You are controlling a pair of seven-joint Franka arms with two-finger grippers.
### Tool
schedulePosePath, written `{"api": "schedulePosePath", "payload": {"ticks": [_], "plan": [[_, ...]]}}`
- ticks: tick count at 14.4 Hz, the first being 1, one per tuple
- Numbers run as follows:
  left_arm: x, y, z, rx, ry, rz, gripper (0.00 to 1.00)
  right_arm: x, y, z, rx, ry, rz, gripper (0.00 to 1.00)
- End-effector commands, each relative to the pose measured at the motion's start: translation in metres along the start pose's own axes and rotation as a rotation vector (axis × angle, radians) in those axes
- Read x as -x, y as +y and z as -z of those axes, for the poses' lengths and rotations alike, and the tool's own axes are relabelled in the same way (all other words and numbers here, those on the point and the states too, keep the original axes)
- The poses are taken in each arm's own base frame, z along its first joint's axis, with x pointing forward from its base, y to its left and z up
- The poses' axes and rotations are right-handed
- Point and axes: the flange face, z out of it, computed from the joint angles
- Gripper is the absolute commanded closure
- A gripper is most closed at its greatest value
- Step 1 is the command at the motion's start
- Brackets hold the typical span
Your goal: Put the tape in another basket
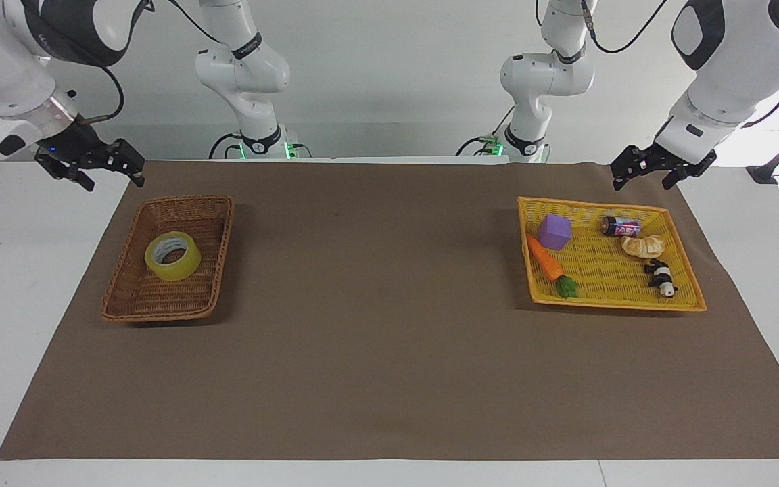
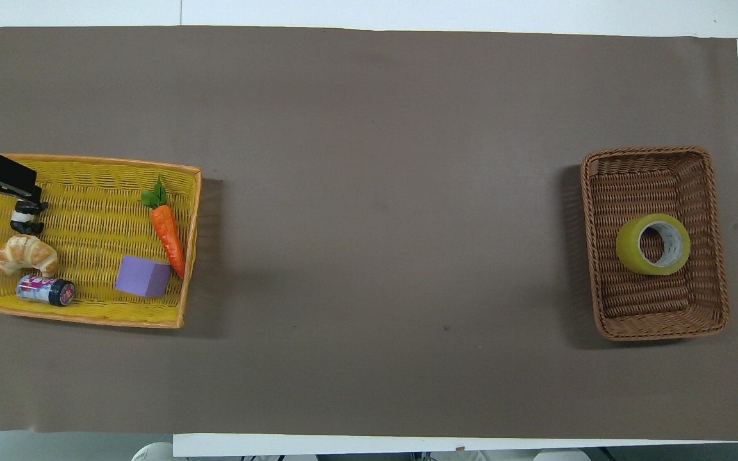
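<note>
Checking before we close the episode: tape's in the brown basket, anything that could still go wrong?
Little. The tape lies flat in the brown basket, clear of the right end effector, which is up off the basket at the mat's edge. The left end effector hangs over the yellow basket corner; a descent could clip its rim.

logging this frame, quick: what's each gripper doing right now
Left gripper: open, holding nothing, over the corner of the yellow basket.
Right gripper: open, holding nothing, over the table near the brown basket.

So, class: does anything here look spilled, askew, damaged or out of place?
Nothing stands out. The tape lies flat in the brown basket. The can lies on its side in the yellow basket, not spilling. Both grippers, right and left, hang clear.
</note>
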Motion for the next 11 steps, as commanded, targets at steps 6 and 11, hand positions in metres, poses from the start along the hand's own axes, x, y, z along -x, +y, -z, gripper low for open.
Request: {"api": "schedulePosePath", "payload": {"ticks": [6, 11], "plan": [[0.007, -0.002, -0.001, -0.014, 0.016, 0.005, 0.01, -0.012, -0.010, 0.022, 0.036, -0.035, -0.069, 0.00], [0.007, -0.002, -0.001, -0.014, 0.016, 0.005, 0.01, -0.009, -0.011, 0.026, 0.037, -0.030, -0.069, 0.00]]}}
